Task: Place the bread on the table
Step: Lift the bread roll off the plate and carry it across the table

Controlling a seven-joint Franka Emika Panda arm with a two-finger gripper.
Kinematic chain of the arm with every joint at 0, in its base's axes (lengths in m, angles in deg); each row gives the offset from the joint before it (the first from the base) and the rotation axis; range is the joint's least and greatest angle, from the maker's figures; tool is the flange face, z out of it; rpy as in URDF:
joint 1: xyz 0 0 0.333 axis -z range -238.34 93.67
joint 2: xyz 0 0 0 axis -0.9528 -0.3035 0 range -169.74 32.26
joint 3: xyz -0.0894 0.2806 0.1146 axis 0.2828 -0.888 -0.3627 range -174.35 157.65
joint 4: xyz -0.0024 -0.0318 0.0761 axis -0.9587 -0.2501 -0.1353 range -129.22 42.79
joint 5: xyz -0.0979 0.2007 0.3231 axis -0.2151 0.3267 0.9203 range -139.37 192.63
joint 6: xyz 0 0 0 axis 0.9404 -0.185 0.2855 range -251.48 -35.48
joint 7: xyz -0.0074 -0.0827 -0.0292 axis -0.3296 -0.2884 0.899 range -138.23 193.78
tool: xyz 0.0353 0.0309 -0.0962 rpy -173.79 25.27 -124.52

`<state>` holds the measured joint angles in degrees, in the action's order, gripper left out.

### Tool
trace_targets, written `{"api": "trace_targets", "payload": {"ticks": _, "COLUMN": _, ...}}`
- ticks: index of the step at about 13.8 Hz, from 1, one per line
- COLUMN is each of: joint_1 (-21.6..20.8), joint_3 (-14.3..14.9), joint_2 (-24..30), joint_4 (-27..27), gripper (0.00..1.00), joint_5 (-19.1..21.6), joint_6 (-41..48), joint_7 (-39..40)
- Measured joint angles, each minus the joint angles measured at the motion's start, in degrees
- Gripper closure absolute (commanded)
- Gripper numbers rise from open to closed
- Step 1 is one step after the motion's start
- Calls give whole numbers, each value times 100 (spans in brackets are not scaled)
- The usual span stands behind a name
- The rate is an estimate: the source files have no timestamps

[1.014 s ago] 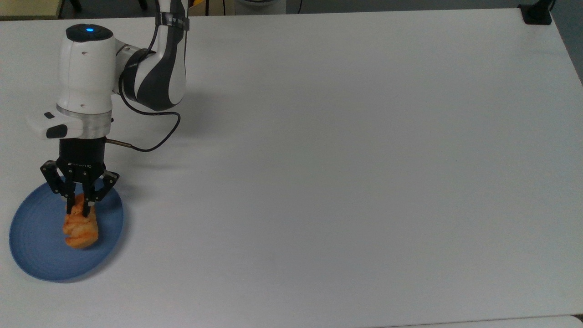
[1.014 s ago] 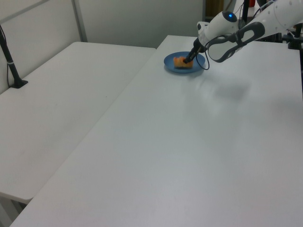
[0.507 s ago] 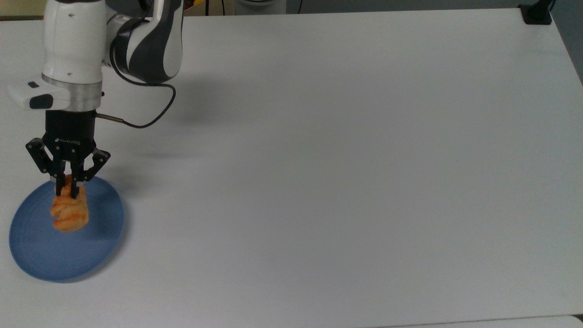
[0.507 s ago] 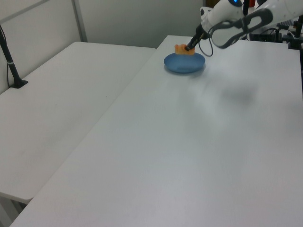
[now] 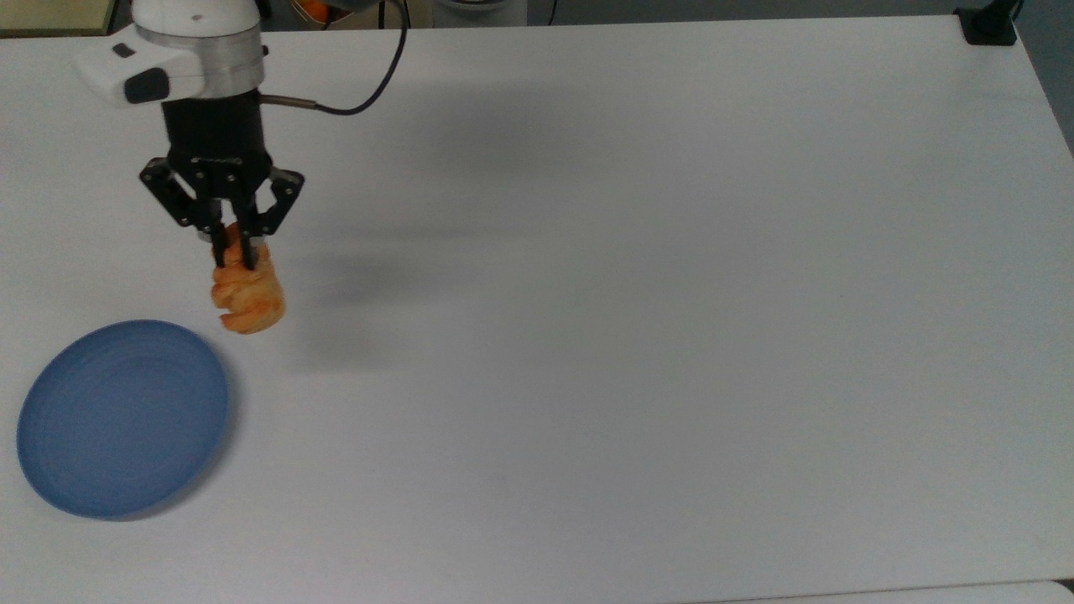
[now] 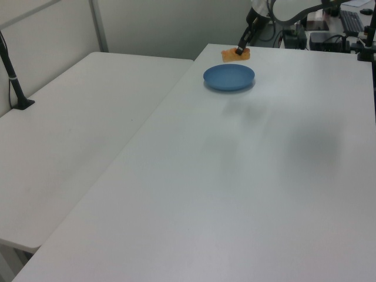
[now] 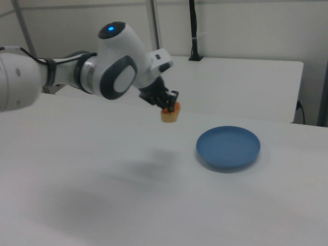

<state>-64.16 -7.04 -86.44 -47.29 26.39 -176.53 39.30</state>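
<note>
Fingers [image 5: 236, 252] clamped on the bread [image 5: 247, 298] - it dangles lengthwise below them, above bare counter [image 5: 638, 335] beside the plate [image 5: 122, 417].

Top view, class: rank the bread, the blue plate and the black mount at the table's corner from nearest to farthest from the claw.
1. The bread, gripped in the claw at the top view's upper left.
2. The blue plate, at the top view's lower left, below the claw.
3. The black mount, at the top view's upper right corner, across the table.
</note>
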Motion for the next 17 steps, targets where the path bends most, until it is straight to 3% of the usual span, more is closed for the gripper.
{"api": "trace_targets", "payload": {"ticks": 2, "joint_1": -341, "joint_3": -6, "joint_2": 549, "joint_4": -680, "gripper": 77, "joint_5": 0, "joint_6": 138, "joint_7": -284}}
{"api": "trace_targets", "payload": {"ticks": 6, "joint_1": -1194, "joint_3": -18, "joint_2": 1700, "joint_4": -1863, "gripper": 76, "joint_5": 0, "joint_6": 1491, "joint_7": -726}}
{"api": "trace_targets", "payload": {"ticks": 13, "joint_1": -2322, "joint_3": -290, "joint_2": 1808, "joint_4": -2753, "gripper": 76, "joint_5": 0, "joint_6": 1675, "joint_7": -1899}}
{"api": "trace_targets", "payload": {"ticks": 17, "joint_1": -2802, "joint_3": -296, "joint_2": 1626, "joint_4": -3092, "gripper": 75, "joint_5": 0, "joint_6": 1290, "joint_7": -2112}}
